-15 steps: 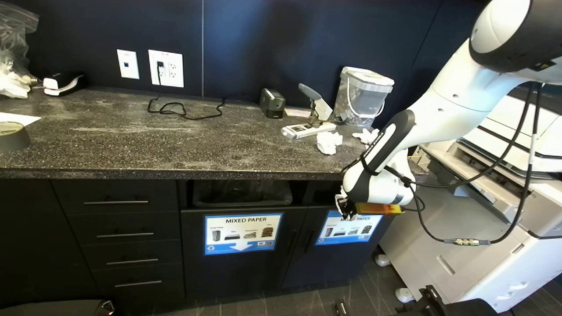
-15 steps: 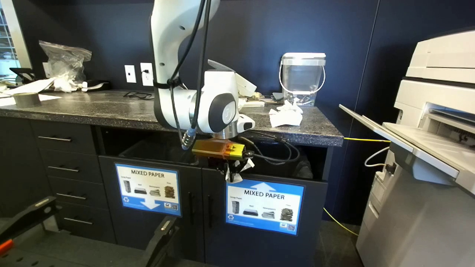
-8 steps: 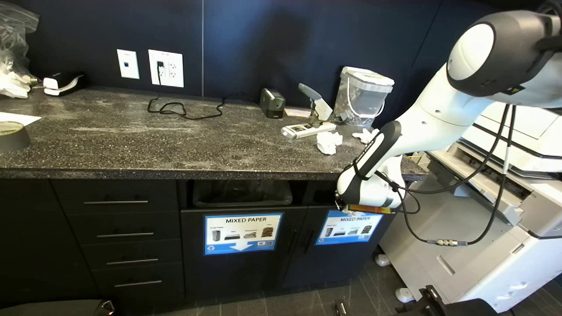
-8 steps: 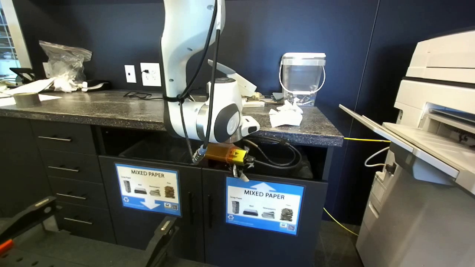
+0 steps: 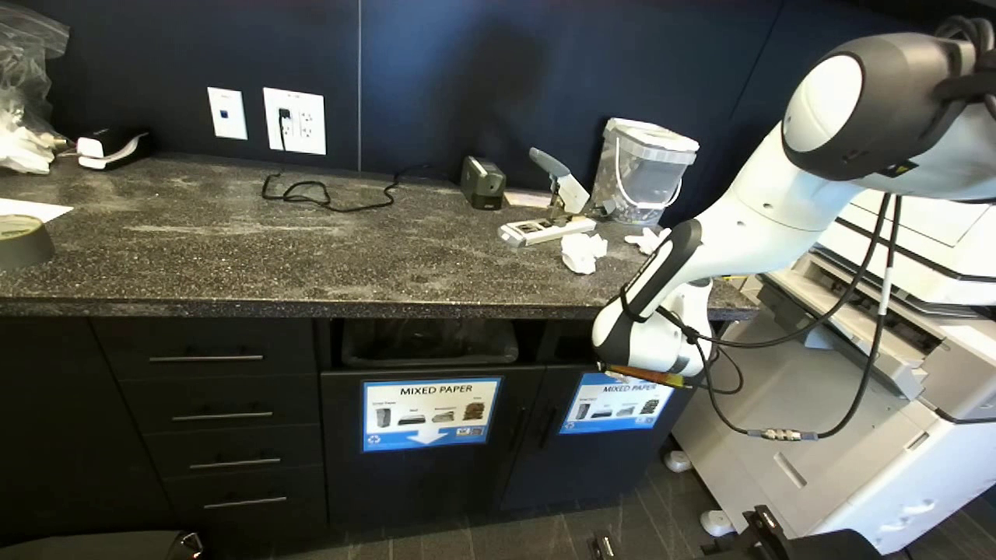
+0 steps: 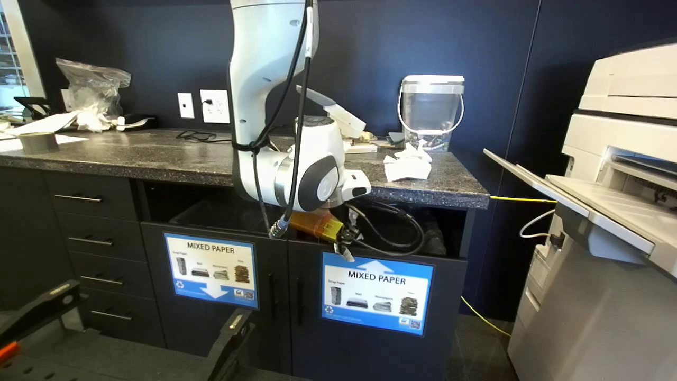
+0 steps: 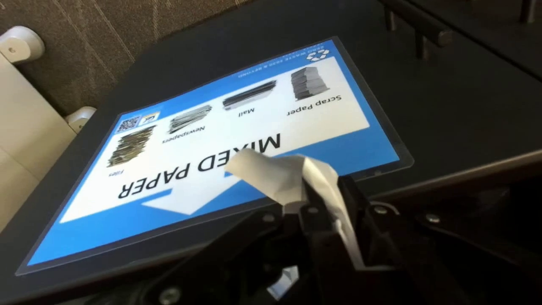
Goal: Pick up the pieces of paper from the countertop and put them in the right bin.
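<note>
A crumpled white piece of paper [image 7: 275,176] is pinched between my gripper's black fingers [image 7: 349,195], its loose end sticking out past them. The gripper [image 6: 346,241] is tilted at the front edge of the right bin [image 6: 436,241], just above the blue sign [image 6: 378,293]; the hand mostly hides it in an exterior view [image 5: 615,375]. Two more crumpled pieces of paper, one nearer [image 5: 582,253] and one farther right [image 5: 647,240], lie on the dark countertop [image 5: 350,264]. A small pale patch [image 7: 283,281] shows low in the wrist view; I cannot tell what it is.
The countertop's thick edge overhangs the bin slot. Behind the paper stand a stapler [image 5: 556,202], a sharpener [image 5: 483,184] and a clear bucket [image 5: 644,171]. A similar left slot [image 5: 429,342] and a printer [image 6: 608,211] flank the right bin. Arm cables [image 6: 407,227] loop before the slot.
My arm has come lower and the wrist has tilted, swinging the fingers with the paper toward the bin slot. The pieces on the countertop have stayed where they were.
</note>
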